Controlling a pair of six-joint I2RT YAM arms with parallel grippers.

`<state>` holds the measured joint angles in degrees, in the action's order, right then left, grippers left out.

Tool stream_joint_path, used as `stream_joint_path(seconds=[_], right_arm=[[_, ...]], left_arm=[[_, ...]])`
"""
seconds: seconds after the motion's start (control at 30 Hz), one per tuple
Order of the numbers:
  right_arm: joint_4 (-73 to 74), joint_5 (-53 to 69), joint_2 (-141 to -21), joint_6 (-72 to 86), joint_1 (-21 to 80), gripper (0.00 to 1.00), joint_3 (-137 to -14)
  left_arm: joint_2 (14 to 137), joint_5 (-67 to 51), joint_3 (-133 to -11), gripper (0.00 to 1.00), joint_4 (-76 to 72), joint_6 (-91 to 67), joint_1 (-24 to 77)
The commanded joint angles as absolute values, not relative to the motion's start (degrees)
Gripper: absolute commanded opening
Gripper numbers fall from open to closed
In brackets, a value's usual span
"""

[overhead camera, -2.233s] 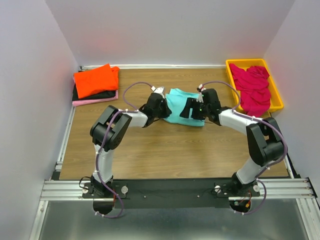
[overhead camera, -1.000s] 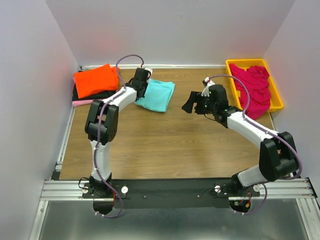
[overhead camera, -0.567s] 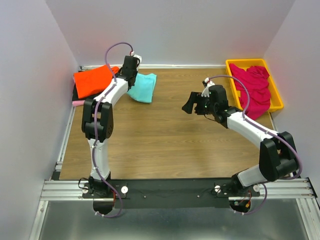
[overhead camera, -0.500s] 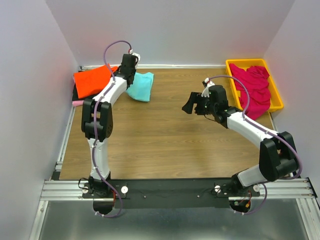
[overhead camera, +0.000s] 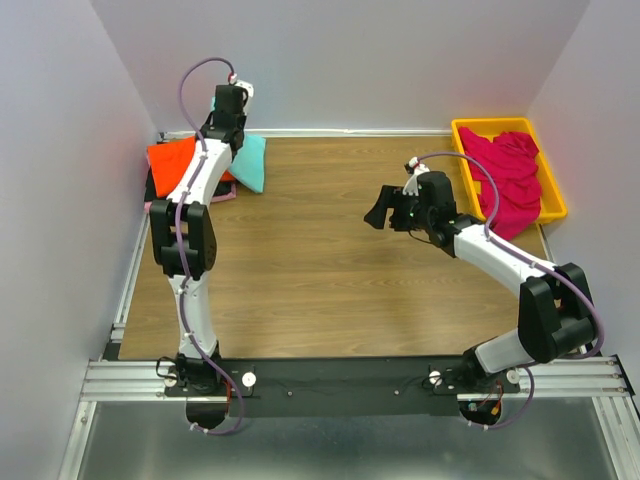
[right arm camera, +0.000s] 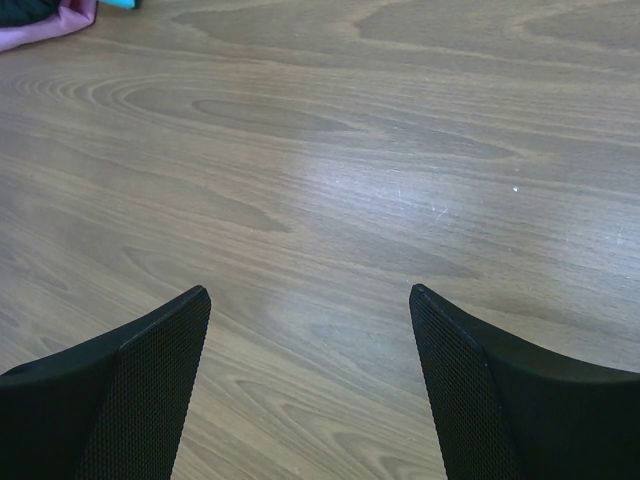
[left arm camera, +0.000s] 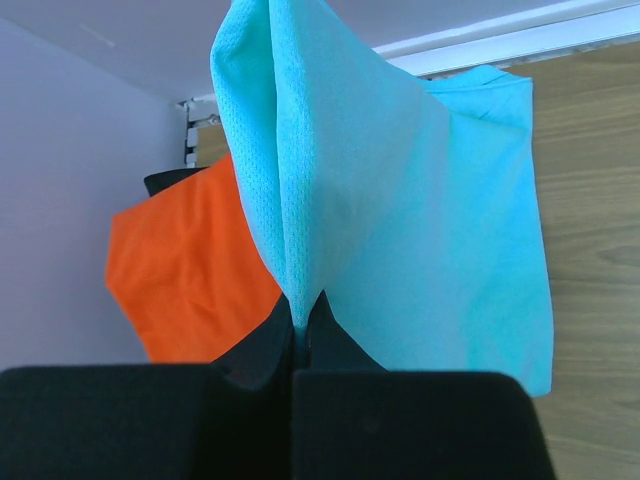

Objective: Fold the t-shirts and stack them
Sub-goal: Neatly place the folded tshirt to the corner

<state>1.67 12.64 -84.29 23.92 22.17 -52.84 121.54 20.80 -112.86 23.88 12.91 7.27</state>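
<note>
My left gripper (overhead camera: 229, 118) is shut on the folded turquoise t-shirt (overhead camera: 250, 162) and holds it up at the far left, its lower edge hanging by the stack. In the left wrist view the turquoise cloth (left arm camera: 400, 200) is pinched between my shut fingers (left arm camera: 330, 330). The stack has an orange-red shirt (overhead camera: 175, 160) on top, over a black one and a pale pink one (overhead camera: 160, 203); the orange-red one shows in the left wrist view (left arm camera: 185, 270). My right gripper (overhead camera: 378, 211) is open and empty over the bare table (right arm camera: 310, 300).
A yellow tray (overhead camera: 553, 190) at the far right holds a crumpled magenta shirt (overhead camera: 508, 170). White walls close in the back and both sides. A corner of pink cloth (right arm camera: 50, 25) shows at the right wrist view's top left.
My left gripper has carried the turquoise shirt from the table's middle to the far left, up beside the stack. My right gripper let go of it, rose a little and now holds still.
</note>
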Motion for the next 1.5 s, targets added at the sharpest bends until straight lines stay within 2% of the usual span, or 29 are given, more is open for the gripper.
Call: stream_joint_path(seconds=[0.0,0.53,1.47], right_arm=[[2.4,11.2,-83.2,23.6,22.2,0.88,-51.6],[2.4,11.4,-82.7,23.8,22.2,0.88,-51.2],[1.8,12.7,-80.9,23.9,22.2,0.88,-50.4]], left_arm=[[122.2,20.7,-114.9,0.0,25.7,13.6,5.0],[119.1,15.8,-118.7,0.0,22.5,10.5,-4.3],[115.8,19.8,-106.3,0.0,13.1,1.8,-11.4]])
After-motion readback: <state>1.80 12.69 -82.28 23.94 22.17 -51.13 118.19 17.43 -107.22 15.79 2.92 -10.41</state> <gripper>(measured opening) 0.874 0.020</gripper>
